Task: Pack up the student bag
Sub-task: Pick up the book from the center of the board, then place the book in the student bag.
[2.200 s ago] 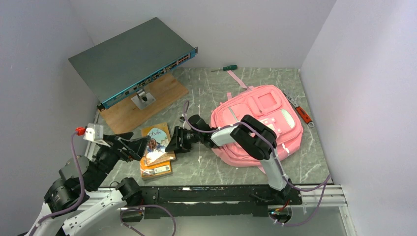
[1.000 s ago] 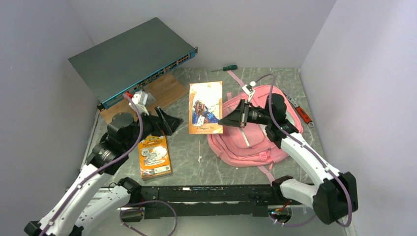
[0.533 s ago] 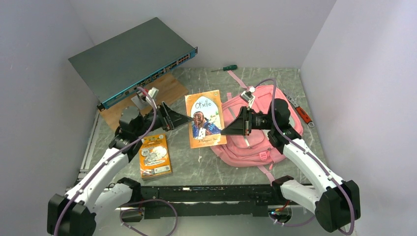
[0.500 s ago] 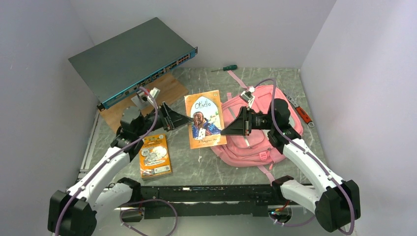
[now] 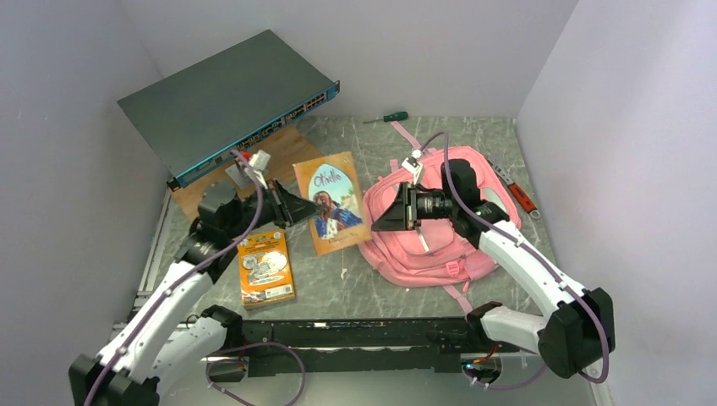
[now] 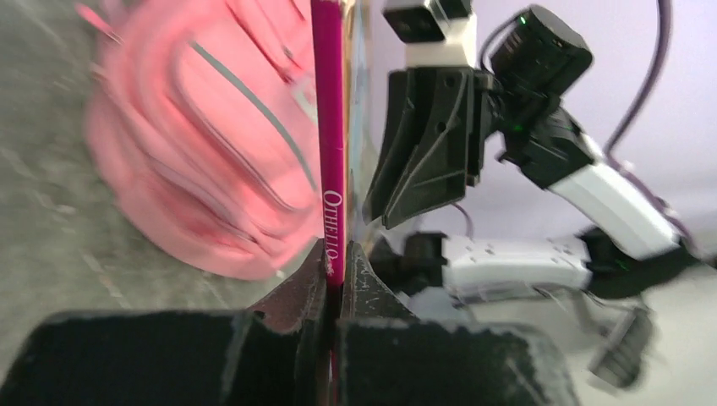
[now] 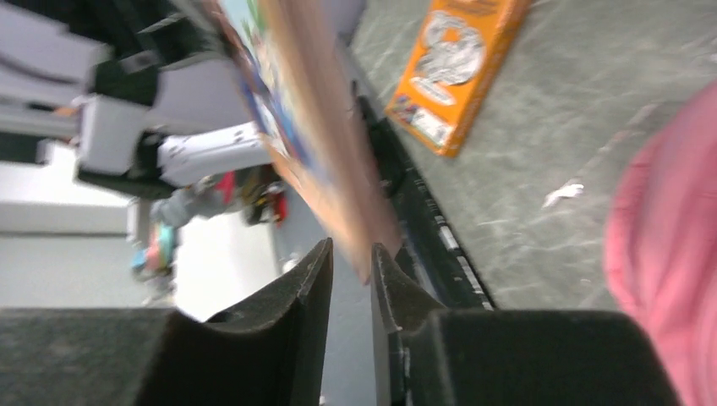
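The left claw (image 6: 336, 254) is clenched on the pink spine of the Othello book (image 5: 331, 203), holding it tilted above the surface's middle. An orange booklet (image 5: 265, 269) lies toward the front-left corner. The right claw (image 5: 378, 218) sits at the book's opposite edge, fingers almost together; I cannot tell whether it pinches the cover. The student bag (image 5: 440, 249) lies slumped toward the right edge, with no opening visible. With so thin a spine grip the book may swing or slip, and arms pulling apart could crease it.
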Tool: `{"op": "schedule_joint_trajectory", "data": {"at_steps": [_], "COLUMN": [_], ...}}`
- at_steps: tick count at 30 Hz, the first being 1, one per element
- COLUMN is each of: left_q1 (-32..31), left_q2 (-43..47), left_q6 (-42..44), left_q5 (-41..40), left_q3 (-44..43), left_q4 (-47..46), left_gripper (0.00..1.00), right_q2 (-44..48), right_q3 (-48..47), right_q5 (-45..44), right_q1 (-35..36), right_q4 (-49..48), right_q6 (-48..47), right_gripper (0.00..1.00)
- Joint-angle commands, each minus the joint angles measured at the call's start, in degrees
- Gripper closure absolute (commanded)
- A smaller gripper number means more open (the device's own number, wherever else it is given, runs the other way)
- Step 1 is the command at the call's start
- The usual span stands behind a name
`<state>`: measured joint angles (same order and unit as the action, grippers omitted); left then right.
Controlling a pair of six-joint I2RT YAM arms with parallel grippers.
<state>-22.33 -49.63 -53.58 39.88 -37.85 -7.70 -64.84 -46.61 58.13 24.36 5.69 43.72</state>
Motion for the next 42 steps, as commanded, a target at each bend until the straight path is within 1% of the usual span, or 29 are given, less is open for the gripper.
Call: {"op": "schedule_joint_trajectory", "data": {"at_steps": [1, 3, 4, 5, 7, 10, 12, 15, 17, 19, 22, 24, 27, 29, 33, 35, 37, 38, 39, 40, 41, 42], "left_q1": [0.4, 0.4, 0.4, 0.4, 0.4, 0.4, 0.4, 0.4, 0.4, 0.4, 0.4, 0.4, 0.4, 0.4, 0.4, 0.4, 0.4, 0.4, 0.4, 0.4, 0.4, 0.4], "left_q2": [7.7, 10.6, 11.7, 12.7, 14.3, 14.7, 14.7, 14.6, 14.3, 14.4, 15.0, 15.8, 16.6, 16.7, 16.6, 16.4, 16.2, 16.1, 15.8, 15.7, 15.4, 15.1], "left_q6": [15.9, 17.4, 17.9, 18.3, 19.0, 19.3, 19.1, 18.2, 17.5, 16.7, 16.0, 15.8, 15.6, 15.8, 16.0, 15.9, 15.7, 15.5, 15.3, 15.3, 15.2, 15.2], "left_q5": [-20.7, -27.6, -29.7, -31.3, -32.7, -32.3, -31.3, -29.1, -27.2, -25.8, -24.6, -24.3, -24.1, -24.1, -23.4, -22.9, -22.4, -22.1, -21.7, -21.4, -20.9, -20.6], "left_q3": [-8.6, -9.5, -9.9, -10.0, -10.1, -9.9, -9.5, -8.5, -7.6, -6.7, -5.4, -4.7, -4.3, -4.3, -3.8, -3.4, -2.9, -2.7, -2.5, -2.4, -2.3, -2.3], "left_q4": [26.0, 31.2, 32.7, 33.8, 34.9, 35.6, 35.4, 34.5, 34.1, 33.9, 33.7, 33.5, 33.6, 33.9, 33.9, 33.7, 33.2, 32.8, 32.6, 32.4, 32.3, 32.3], "left_gripper": [1.00, 1.00, 1.00, 1.00, 1.00, 1.00, 1.00, 1.00, 1.00, 1.00, 1.00, 1.00, 1.00, 1.00, 1.00, 1.00, 1.00, 1.00, 1.00, 1.00, 1.00, 1.00], "right_q2": [0.5, 0.1, -0.1, -0.5, -1.7, -5.1, -8.8, -14.6, -17.8, -20.6, -23.6, -25.1, -27.2, -28.4, -29.7, -30.3, -30.9, -31.3, -31.5, -31.5, -31.1, -30.4], "right_q3": [-7.6, -8.1, -8.3, -8.5, -9.7, -12.4, -14.5, -17.5, -19.0, -20.3, -21.8, -21.8, -22.1, -22.2, -22.1, -21.5, -20.5, -20.0, -19.9, -20.0, -20.3, -20.7], "right_q5": [-17.8, -25.2, -28.8, -32.3, -39.4, -50.3, -56.1, -63.7, -67.6, -69.4, -71.4, -70.9, -70.3, -70.6, -69.6, -69.9, -70.6, -71.1, -71.3, -71.4, -71.5, -71.3], "right_q1": [0.2, 0.8, 1.7, 2.8, 6.7, 13.7, 16.6, 19.4, 20.8, 21.5, 21.8, 21.8, 21.9, 21.9, 22.0, 22.4, 22.7, 22.7, 22.7, 22.7, 22.7, 22.7], "right_q4": [23.4, 26.7, 28.0, 28.9, 30.1, 31.0, 31.6, 32.3, 32.0, 31.5, 30.5, 28.8, 26.9, 26.2, 24.8, 23.9, 22.6, 22.2, 22.1, 22.2, 22.6, 23.5], "right_q6": [-17.4, -19.5, -20.0, -20.6, -21.8, -22.5, -22.8, -23.4, -23.6, -23.8, -24.0, -24.1, -24.0, -24.0, -24.4, -24.7, -25.6, -25.9, -26.1, -26.4, -26.6, -26.6], "right_gripper": [0.71, 0.67, 0.64, 0.60, 0.58, 0.53, 0.51, 0.47, 0.46, 0.46, 0.51, 0.54, 0.62, 0.64, 0.64, 0.60, 0.59, 0.62, 0.75, 0.82, 0.93, 1.00]}}
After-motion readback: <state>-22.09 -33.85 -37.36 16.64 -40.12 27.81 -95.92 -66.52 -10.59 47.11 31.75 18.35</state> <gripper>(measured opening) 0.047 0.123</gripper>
